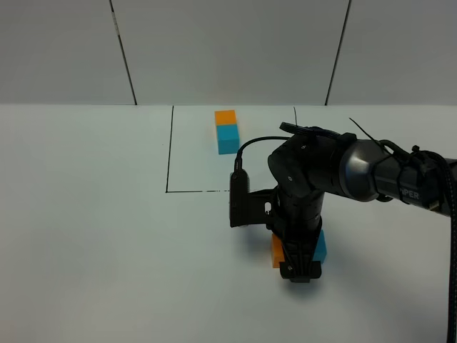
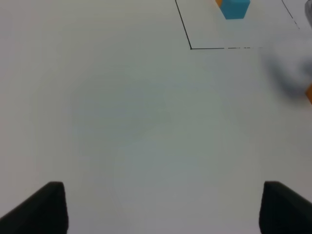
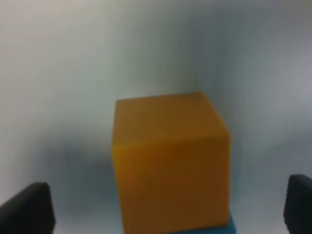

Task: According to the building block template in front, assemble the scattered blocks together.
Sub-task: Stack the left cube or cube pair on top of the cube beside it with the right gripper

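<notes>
The template, an orange cube (image 1: 226, 116) joined to a cyan cube (image 1: 228, 138), stands inside the black-lined box at the back. Its cyan cube also shows in the left wrist view (image 2: 235, 8). The scattered orange block (image 1: 275, 251) and the scattered cyan block (image 1: 320, 246) lie in front of the box, partly hidden by my right gripper (image 1: 300, 272), which hangs over them. In the right wrist view the orange block (image 3: 170, 161) fills the middle and a strip of cyan block (image 3: 230, 226) touches its edge. My right gripper (image 3: 165, 207) is open around them. My left gripper (image 2: 163, 209) is open and empty over bare table.
A black-lined box (image 1: 168, 153) is drawn on the white table (image 1: 86, 214). A black cable (image 1: 246, 146) loops off the right arm's wrist. A white panelled wall stands behind the table.
</notes>
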Tool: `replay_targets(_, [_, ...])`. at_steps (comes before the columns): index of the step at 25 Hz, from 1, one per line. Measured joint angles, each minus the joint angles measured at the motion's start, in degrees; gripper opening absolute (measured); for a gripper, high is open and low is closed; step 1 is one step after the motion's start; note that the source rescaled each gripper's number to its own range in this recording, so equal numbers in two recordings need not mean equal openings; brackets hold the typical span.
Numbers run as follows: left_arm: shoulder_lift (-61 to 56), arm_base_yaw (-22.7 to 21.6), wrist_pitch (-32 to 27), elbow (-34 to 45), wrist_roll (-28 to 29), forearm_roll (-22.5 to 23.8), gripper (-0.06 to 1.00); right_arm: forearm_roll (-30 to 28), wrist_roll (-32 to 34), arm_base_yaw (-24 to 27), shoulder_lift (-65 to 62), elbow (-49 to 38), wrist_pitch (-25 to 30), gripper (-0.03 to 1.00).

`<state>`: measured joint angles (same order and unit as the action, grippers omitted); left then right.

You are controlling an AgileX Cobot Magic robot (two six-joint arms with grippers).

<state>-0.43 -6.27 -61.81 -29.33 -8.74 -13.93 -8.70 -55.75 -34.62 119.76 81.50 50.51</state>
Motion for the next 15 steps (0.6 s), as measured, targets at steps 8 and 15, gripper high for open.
replay_targets(8, [0.0,0.0,0.05,0.0,0.0,0.0,0.68,0.46,-0.01,2.91,2.4,0.05,-0.75,0.83])
replay_targets(15, [0.0,0.0,0.05,0.0,0.0,0.0,0.68,5.06,0.09,2.91,2.74,0.05,-3.5,0.8])
